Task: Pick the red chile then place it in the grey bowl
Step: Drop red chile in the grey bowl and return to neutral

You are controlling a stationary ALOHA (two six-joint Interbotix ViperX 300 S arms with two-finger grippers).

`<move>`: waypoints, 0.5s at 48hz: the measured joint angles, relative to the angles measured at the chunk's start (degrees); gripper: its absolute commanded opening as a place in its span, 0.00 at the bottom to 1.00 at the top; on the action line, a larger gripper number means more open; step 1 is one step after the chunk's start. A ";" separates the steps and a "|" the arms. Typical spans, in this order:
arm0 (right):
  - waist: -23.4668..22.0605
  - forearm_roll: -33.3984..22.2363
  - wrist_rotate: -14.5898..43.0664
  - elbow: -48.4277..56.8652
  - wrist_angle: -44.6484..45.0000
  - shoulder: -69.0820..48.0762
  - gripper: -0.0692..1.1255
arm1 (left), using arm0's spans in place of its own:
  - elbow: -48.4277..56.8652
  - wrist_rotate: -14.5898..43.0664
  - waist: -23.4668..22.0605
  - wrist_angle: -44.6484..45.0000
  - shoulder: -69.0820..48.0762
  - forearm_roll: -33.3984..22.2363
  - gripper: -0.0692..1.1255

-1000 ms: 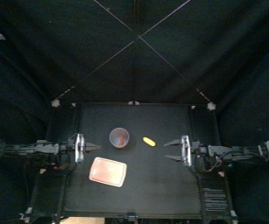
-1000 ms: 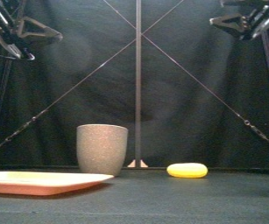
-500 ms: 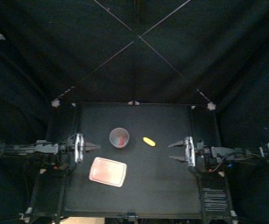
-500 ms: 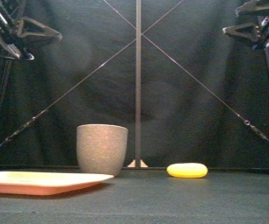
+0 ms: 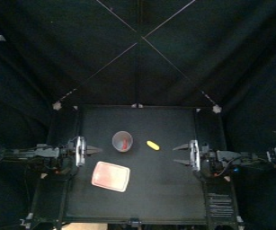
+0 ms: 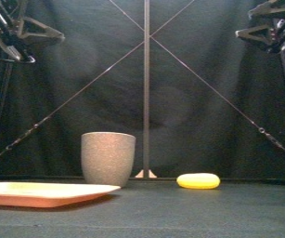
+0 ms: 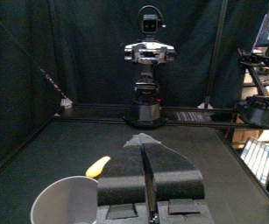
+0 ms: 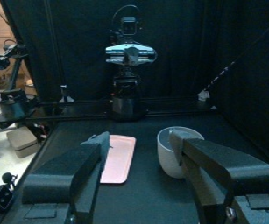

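Note:
The tall grey speckled cup (image 5: 124, 141) stands upright at mid-table, and the top view shows something red inside it, the red chile (image 5: 124, 139). From the front, the cup (image 6: 108, 158) hides its contents. My left gripper (image 5: 88, 154) rests shut at the table's left side, its jaws pressed together in the left wrist view (image 7: 146, 147). My right gripper (image 5: 180, 155) hangs at the right side, open and holding nothing, with its jaws wide apart (image 8: 144, 144). Both grippers are well clear of the cup (image 8: 180, 150).
A yellow toy (image 5: 155, 144) lies just right of the cup, also seen low in the front view (image 6: 198, 180). The flat pink tray (image 5: 111, 175) lies in front of the cup, toward the left. Both arms stay high above the tabletop.
My right gripper drew back to the right, away from the cup, then stopped. The left arm has not moved.

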 measured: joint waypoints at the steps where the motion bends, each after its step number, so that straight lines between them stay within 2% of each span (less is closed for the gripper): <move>1: -0.09 0.00 0.00 0.00 0.00 0.00 0.82 | 0.09 -0.09 0.00 0.00 0.00 -0.09 0.02; 24: -0.09 -0.35 0.09 0.00 0.79 0.00 0.82 | 0.00 -0.09 0.26 0.00 0.00 -0.09 0.02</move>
